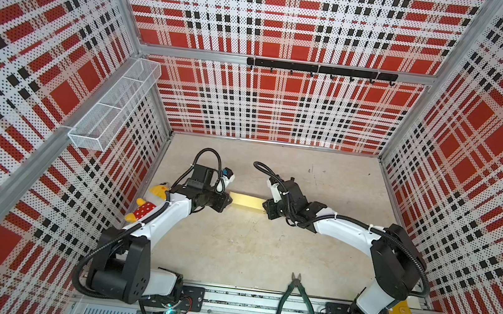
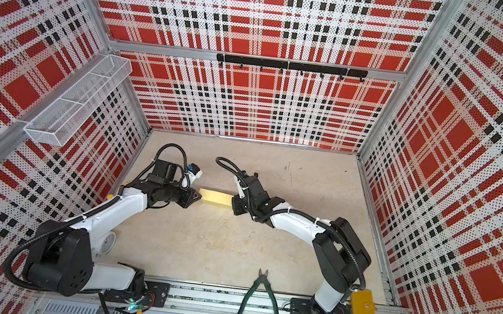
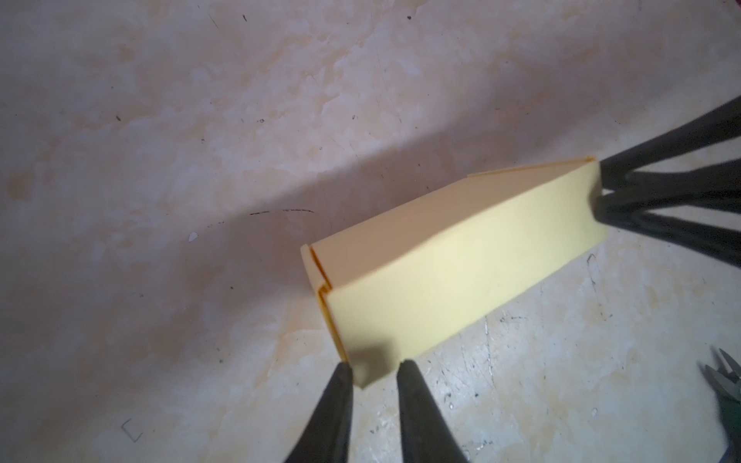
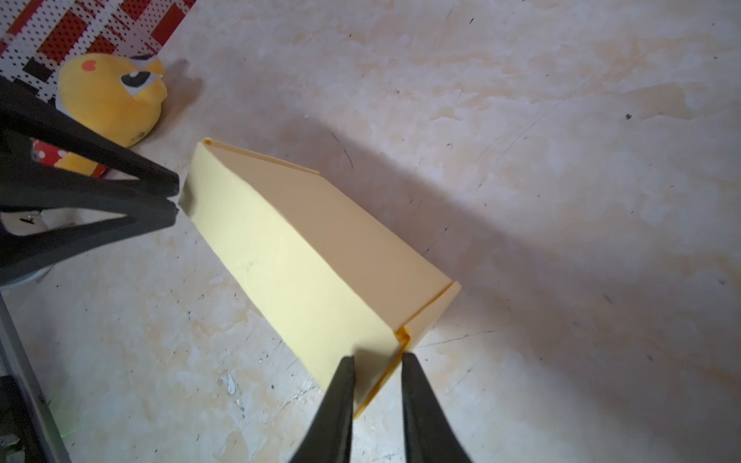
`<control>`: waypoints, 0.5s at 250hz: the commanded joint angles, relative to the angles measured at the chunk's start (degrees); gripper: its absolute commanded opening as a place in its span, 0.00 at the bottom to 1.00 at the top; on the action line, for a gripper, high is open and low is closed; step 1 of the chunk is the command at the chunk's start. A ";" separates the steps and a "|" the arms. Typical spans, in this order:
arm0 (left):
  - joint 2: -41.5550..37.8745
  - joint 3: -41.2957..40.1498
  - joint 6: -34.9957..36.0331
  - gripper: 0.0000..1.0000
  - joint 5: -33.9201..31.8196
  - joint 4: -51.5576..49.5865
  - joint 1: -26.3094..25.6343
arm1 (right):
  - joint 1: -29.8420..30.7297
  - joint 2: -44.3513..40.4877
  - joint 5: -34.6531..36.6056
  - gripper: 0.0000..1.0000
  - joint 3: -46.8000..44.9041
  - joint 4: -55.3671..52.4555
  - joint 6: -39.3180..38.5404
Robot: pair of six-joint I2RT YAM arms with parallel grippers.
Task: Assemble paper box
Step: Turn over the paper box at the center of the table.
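Fingers [image 3: 333, 405] of the left gripper [image 3: 375, 362] stand a little apart with one end corner of the paper box [image 3: 461, 260] between their tips; both tips meet the card, yet whether they press it cannot be told. The right gripper [image 4: 378, 354] has its fingers [image 4: 419, 401] a little apart around the corner of the opposite end, one tip on the long face and one by the end flap, where a stepped seam shows. The box is folded up into a long, closed, pale yellow block; in both top views the box [image 1: 247, 204] [image 2: 216, 200] lies level between the two grippers, one end at each; it hangs clear above the table [image 1: 248, 255]. A yellow plush toy [image 1: 146, 205] with a red spotted part lies beside the left arm [image 1: 168, 209], against the left wall. Green-handled cutters [image 1: 297, 300] lie at the front edge near the base of the right arm [image 1: 342, 231], well apart from the box; a flat yellow pouch [image 1: 400, 313] sits just beside that base. A wire basket [image 1: 116, 105] hangs on the left wall; a black hook rail [image 1: 321, 69] runs along the back wall.
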 commanded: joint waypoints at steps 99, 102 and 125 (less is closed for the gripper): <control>-6.07 -1.43 -4.19 0.37 3.80 2.06 6.83 | 3.02 -0.47 3.13 0.26 -7.62 -5.13 2.67; -5.82 -1.59 -4.99 0.39 3.94 2.46 6.85 | 2.95 -0.60 3.24 0.26 -7.54 -5.13 2.58; -5.29 -3.66 -13.92 0.45 4.88 5.42 6.91 | 1.86 -1.02 2.92 0.29 -7.29 -4.94 2.35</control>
